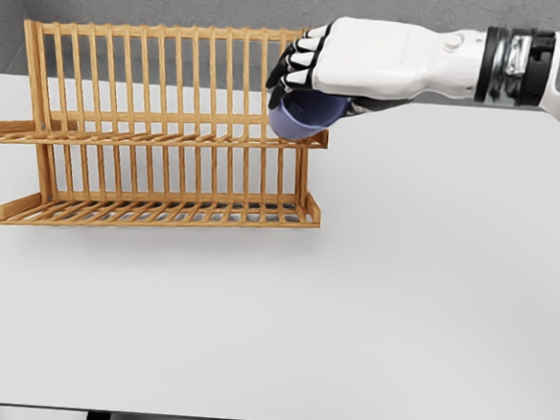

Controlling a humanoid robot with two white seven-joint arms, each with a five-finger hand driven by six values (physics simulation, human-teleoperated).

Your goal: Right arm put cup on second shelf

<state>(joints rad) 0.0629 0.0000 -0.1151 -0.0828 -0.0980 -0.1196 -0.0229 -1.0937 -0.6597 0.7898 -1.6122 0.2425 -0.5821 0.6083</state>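
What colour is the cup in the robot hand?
The cup is blue-purple, held by the right robot hand; the head view shows it.

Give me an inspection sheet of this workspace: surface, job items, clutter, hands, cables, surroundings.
Surface: white table, bare apart from the rack.
Job's things: wooden dish rack with two tiers, standing at the table's left rear; blue cup held at the right end of the upper tier, tilted, whether it rests on the shelf cannot be told.
Clutter: nothing seen.
Hands: right hand curled over the cup from above, arm coming in from the upper right; left hand not in view.
Cables: nothing seen.
Surroundings: grey wall behind the table.
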